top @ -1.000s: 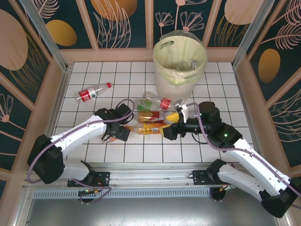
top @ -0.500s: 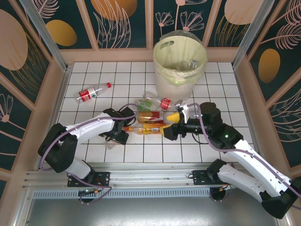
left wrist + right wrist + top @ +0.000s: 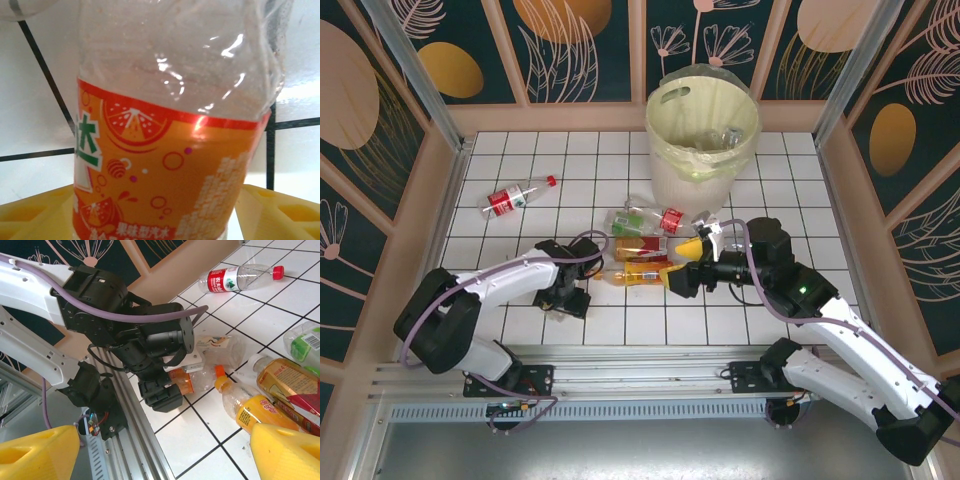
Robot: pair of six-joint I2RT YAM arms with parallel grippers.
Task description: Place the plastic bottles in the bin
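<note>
Left claw (image 3: 157,189) straddles a crumpled clear plastic bottle with an orange label (image 3: 170,150) on the white tiled tabletop (image 3: 790,190), near its front edge; can't tell if the yellow fingers are clamped. Right claw (image 3: 678,264) gapes wide and empty beside the bottle cluster (image 3: 642,245) mid-tabletop, with open tiles to its right and around a lone red-labelled clear bottle (image 3: 518,197) far left. Large round white bin with pale yellow-green liner (image 3: 665,105) stands at the far edge, with a clear bottle (image 3: 728,136) inside.
</note>
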